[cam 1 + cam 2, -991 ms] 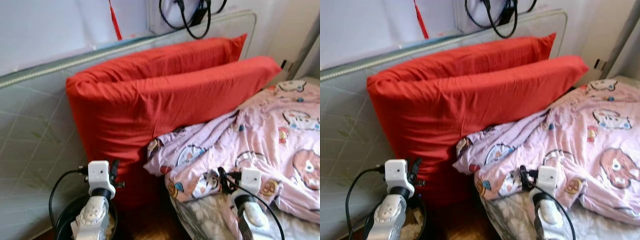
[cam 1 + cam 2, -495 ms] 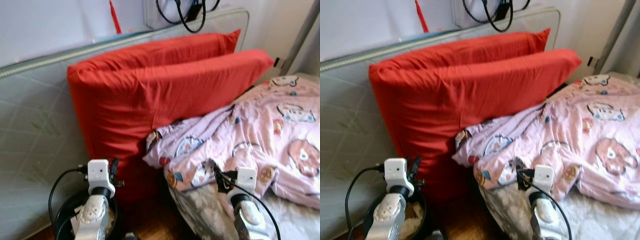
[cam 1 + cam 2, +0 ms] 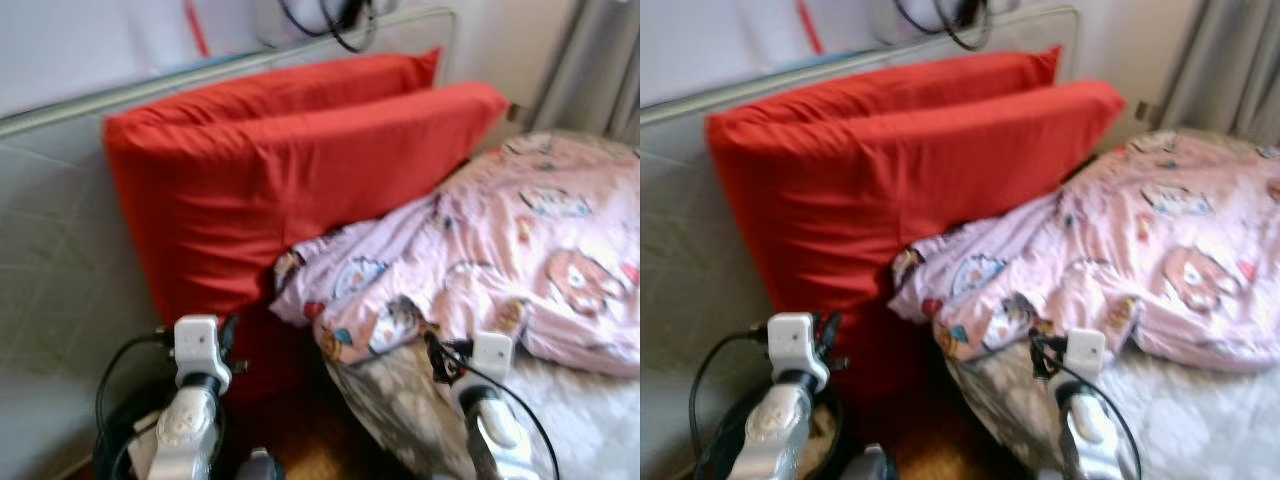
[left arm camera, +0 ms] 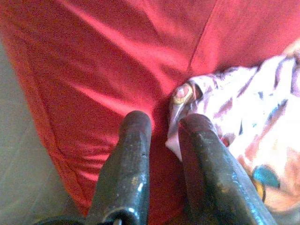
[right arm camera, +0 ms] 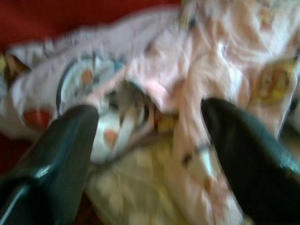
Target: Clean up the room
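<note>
One folded red cushion stands on edge against a grey quilted panel (image 3: 50,240). A crumpled pink cartoon-print blanket (image 3: 500,250) lies on the bed, its corner resting against the cushion. My left gripper (image 4: 164,126) is low beside the cushion, fingers close together with nothing between them, pointing at where the cushion meets the blanket corner (image 4: 225,93). Open wide, my right gripper (image 5: 150,122) is held just in front of the blanket's near edge (image 5: 140,93), above the grey floral mattress (image 3: 400,400).
A black round bin (image 3: 120,445) with a cable sits on the wooden floor under my left arm. Grey curtains (image 3: 590,70) hang at the far right. Black cables (image 3: 320,15) dangle on the wall above the cushion.
The whole picture has slid left and is blurred, so the camera has turned right; more curtain shows. Both arms keep about the same pose.
</note>
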{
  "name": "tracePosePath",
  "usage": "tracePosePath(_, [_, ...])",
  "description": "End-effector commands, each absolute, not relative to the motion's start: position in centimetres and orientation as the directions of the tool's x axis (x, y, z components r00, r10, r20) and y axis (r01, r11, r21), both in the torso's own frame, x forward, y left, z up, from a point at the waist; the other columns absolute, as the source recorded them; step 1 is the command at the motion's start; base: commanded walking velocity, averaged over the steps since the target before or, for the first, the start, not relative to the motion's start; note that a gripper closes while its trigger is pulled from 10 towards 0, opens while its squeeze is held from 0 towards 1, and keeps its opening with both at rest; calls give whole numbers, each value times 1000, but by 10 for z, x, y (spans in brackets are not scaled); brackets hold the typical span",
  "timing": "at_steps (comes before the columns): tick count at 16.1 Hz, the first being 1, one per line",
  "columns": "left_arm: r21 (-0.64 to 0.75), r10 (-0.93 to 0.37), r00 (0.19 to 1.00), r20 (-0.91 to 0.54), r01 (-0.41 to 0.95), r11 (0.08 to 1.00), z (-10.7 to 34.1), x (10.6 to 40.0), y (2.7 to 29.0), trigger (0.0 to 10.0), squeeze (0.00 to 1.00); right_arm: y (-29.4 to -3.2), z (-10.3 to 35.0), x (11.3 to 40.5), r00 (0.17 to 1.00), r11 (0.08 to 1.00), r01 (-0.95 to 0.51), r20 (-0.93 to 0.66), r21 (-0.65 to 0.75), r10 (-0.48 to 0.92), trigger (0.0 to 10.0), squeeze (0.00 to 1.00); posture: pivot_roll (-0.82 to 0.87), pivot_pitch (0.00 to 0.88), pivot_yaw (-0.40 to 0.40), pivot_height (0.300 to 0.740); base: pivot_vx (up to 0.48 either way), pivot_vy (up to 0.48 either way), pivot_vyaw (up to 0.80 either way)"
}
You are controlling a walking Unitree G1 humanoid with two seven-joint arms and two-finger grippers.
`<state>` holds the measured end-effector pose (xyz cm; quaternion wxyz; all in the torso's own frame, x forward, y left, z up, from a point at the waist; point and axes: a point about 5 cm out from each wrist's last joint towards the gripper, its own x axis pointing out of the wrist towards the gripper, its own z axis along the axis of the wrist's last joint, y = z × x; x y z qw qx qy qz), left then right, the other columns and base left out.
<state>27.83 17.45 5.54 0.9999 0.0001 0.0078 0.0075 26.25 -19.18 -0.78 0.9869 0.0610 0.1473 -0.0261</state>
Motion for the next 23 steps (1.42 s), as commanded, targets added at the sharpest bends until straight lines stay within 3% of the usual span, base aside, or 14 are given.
tracePosePath(1, [-8, 32, 998, -50, -33, 999, 49, 273, 180, 10000, 0, -184, -2, 271, 961, 992, 38, -275, 120, -4, 10000, 0, 5, 0, 56, 650, 0, 0, 0])
tracePosePath(8, [-22, 11, 998, -54, -12, 1000, 49, 273, 173, 10000, 0, -187, -4, 271, 955, 991, 54, -297, 122, -15, 10000, 0, 0, 0, 58, 650, 0, 0, 0])
tracePosePath(12, [-22, 10, 999, -53, -11, 1000, 49, 273, 173, 10000, 0, -187, -3, 272, 955, 992, 58, -295, 115, -21, 10000, 0, 0, 0, 59, 610, 0, 0, 0])
tracePosePath(23, [-22, -3, 999, -46, 2, 1000, 52, 275, 169, 10000, 0, -184, -3, 273, 954, 992, 52, -301, 117, -14, 10000, 0, 4, 0, 60, 610, 0, 0, 0])
